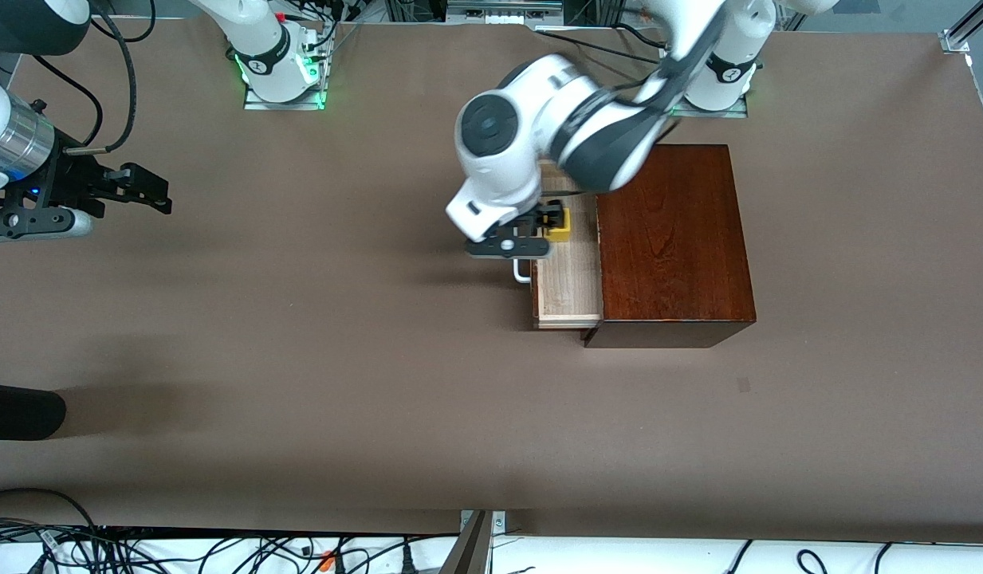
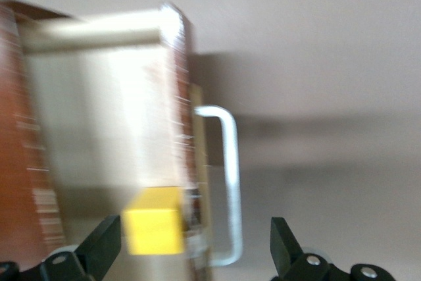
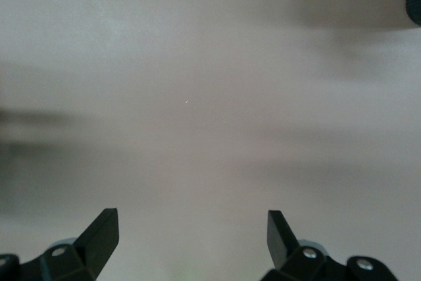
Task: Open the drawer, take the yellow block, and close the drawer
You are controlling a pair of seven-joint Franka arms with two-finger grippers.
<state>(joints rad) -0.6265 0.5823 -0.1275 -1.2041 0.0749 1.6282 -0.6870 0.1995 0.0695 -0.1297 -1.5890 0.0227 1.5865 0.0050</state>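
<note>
Left gripper spread wide, empty, over open drawer. Block in drawer, against front wall by handle, off-centre beside one finger. Right gripper wide, empty, waiting at table's right-arm end.

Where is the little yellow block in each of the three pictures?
Front view: the yellow block sits in the open drawer, under the left gripper.
Left wrist view: yellow block inside the drawer, between the open fingers.
Right wrist view: not in it.
Shared landmark: the white handle.
</note>
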